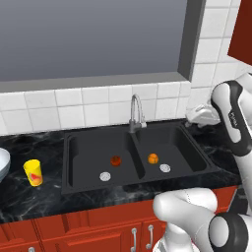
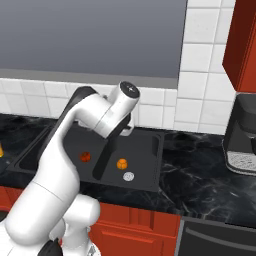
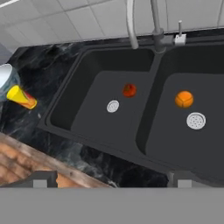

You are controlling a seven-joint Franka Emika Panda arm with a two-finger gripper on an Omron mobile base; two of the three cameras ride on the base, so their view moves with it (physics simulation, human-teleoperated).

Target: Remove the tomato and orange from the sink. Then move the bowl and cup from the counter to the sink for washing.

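left base view: nearest, white jointed arm (image 1: 197, 216) rising at lower right, bending up past the right edge toward the tiled wall. behind it, red cabinet fronts (image 1: 74, 231) with steel handles, under a black marbled counter (image 1: 34, 197). set into that counter, black double-basin sink (image 1: 69, 162) with curved steel faucet (image 1: 136, 112) at the back, on the divider. in the left basin, small dark red-orange round tomato (image 1: 116, 160), just behind a round silver drain (image 1: 105, 175). in the right basin, small bright orange round orange (image 1: 153, 158), beside the second silver drain (image 1: 165, 168). on the counter left of the sink, small yellow cylindrical cup (image 1: 33, 173) with a red mark, upright; at the left edge, wide pale bluish-white bowl (image 1: 3, 162), partly cut off, near the cup but apart from it.

right base view: nearest, the white arm (image 2: 50, 190) climbing from lower left and arching over the sink (image 2: 156, 155). tomato (image 2: 85, 157) and orange (image 2: 122, 163) apart on the basin floors, the sink's dark divider running between them. at right, on the counter (image 2: 200, 180), a dark coffee machine (image 2: 242, 135).

hand view: at the bottom, two dark fingertips (image 3: 43, 178), set wide apart, released, grasping nothing; gripper (image 3: 111, 180) hovering high above the sink's (image 3: 148, 127) front rim. tomato (image 3: 129, 90) in the left basin near its drain (image 3: 113, 106), orange (image 3: 184, 99) in the right basin near its drain (image 3: 195, 120). cup (image 3: 21, 97) at left on the counter (image 3: 48, 70), appearing tilted in this rolled view, just beside the bowl (image 3: 5, 76).
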